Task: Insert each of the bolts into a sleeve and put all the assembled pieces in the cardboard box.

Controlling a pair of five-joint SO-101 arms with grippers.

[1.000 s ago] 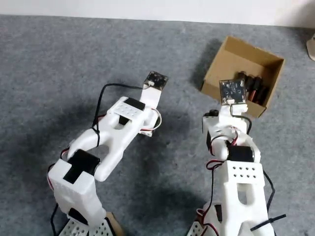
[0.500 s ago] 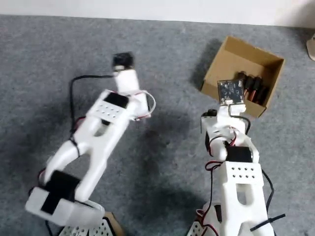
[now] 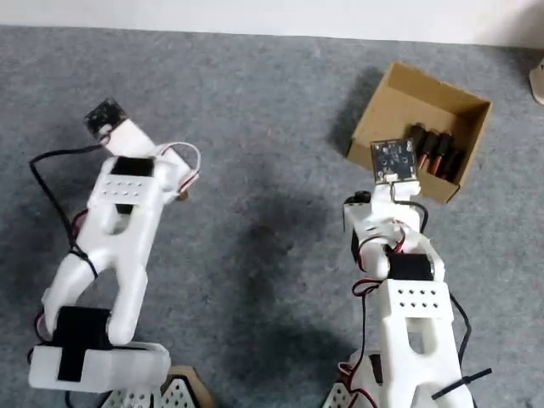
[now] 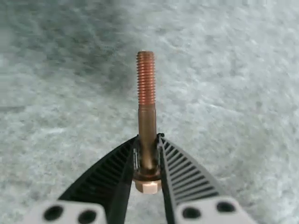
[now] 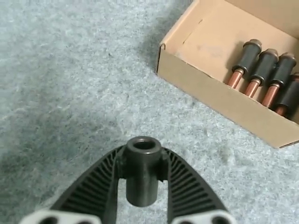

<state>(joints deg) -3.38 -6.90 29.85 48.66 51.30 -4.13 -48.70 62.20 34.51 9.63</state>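
There is one loose copper-coloured threaded metal bolt [image 4: 146, 116], not in any sleeve. There is one empty black cylindrical sleeve [image 5: 141, 177], its bore open. One open brown cardboard box [image 5: 219, 98] sits on the grey felt-like table surface [image 3: 280, 102]. Four assembled pieces [image 5: 264, 65] lie side by side in the box, each a copper bolt inside a black sleeve. Two white robot arms [image 3: 119, 229] are at the table.
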